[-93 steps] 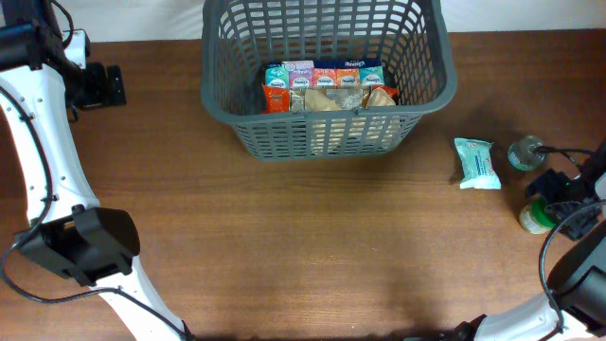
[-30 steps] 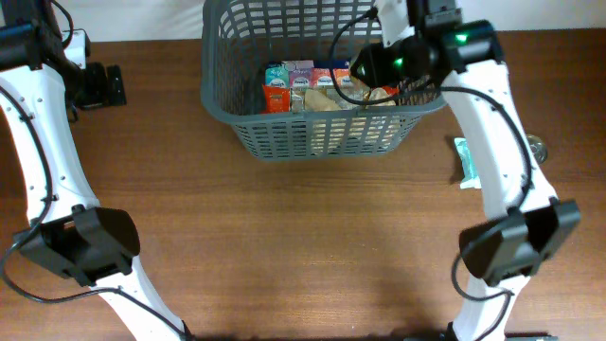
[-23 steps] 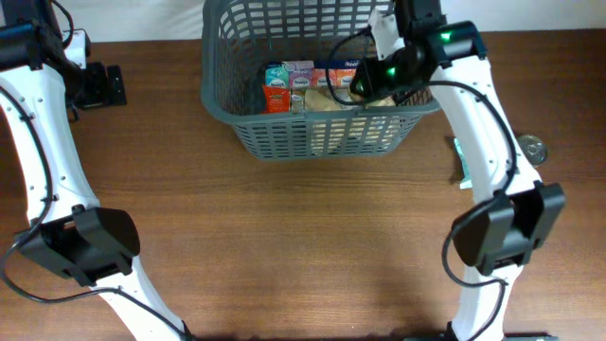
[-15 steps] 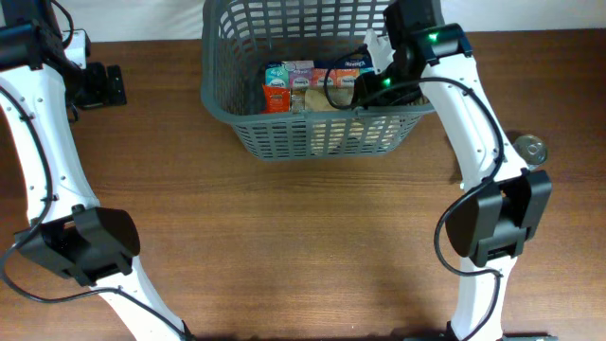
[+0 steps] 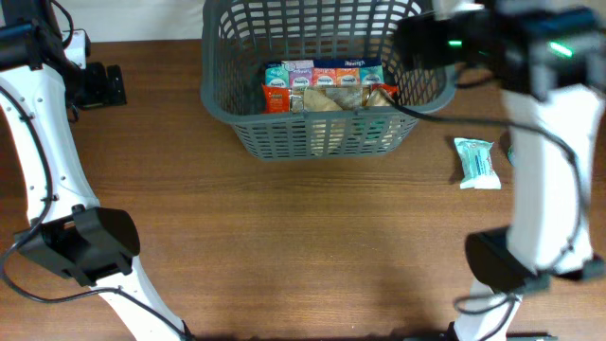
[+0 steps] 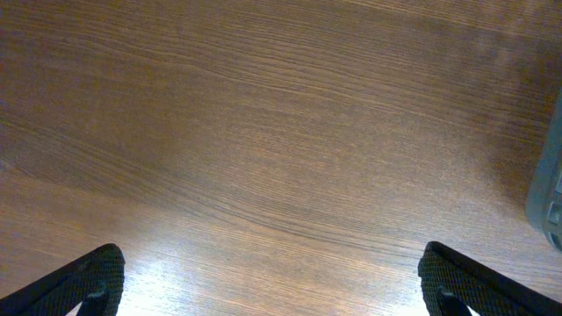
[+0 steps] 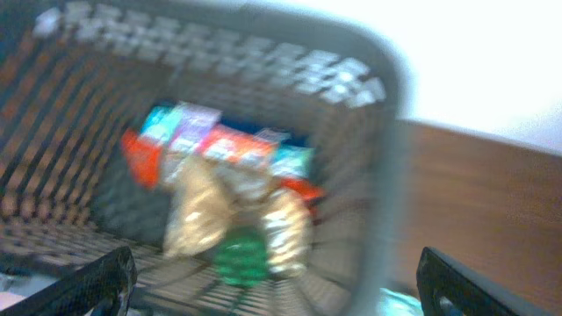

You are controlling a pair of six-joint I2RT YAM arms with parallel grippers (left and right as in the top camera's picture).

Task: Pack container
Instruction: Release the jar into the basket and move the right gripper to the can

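The container, a large dark grey lattice basket, stands at the back middle of the table. It holds a row of small cartons and crinkly snack bags. In the blurred right wrist view a green item lies in the container in front of the bags. My right gripper hangs above it, open, with nothing between its fingers. The right arm is a blur over the basket's right rim. My left gripper is open over bare wood at the far left.
A teal packet lies on the table right of the basket. The basket's corner shows at the right edge of the left wrist view. The wooden table stretches in front.
My right gripper has opened over the basket and left the green item inside. The right arm has risen and swung right. The left arm has not moved.
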